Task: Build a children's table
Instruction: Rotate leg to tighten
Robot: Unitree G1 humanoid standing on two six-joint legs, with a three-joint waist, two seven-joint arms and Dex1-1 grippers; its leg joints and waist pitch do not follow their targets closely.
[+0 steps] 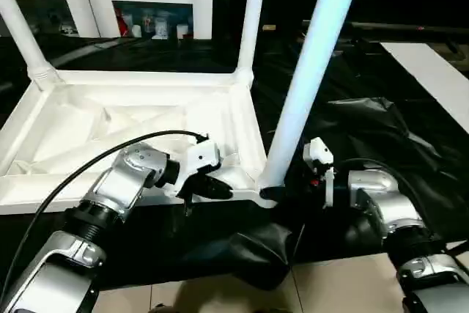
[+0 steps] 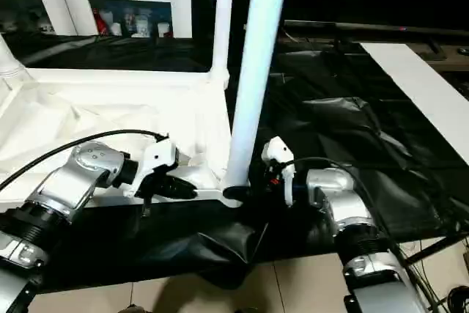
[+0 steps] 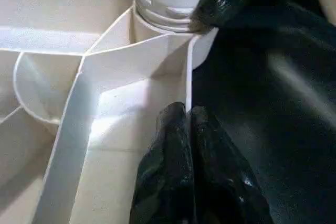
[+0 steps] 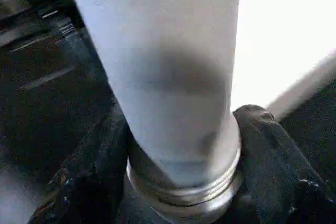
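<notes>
The table top [image 1: 139,126] lies ribbed side up on black sheeting [image 1: 366,130], and three legs stand from it — one [image 1: 22,34] at the far left corner, one [image 1: 251,16] at the far right corner, and one [image 1: 311,64] at the near right corner. The right gripper [image 4: 181,182] is clamped on the base of that near right leg, a black finger on each side. The left gripper [image 1: 209,187] rests on the top's near rim beside the same corner, its fingers [image 3: 184,171] pressed together over the rim wall. One flat white board [image 1: 432,78] lies well to the right of the top.
</notes>
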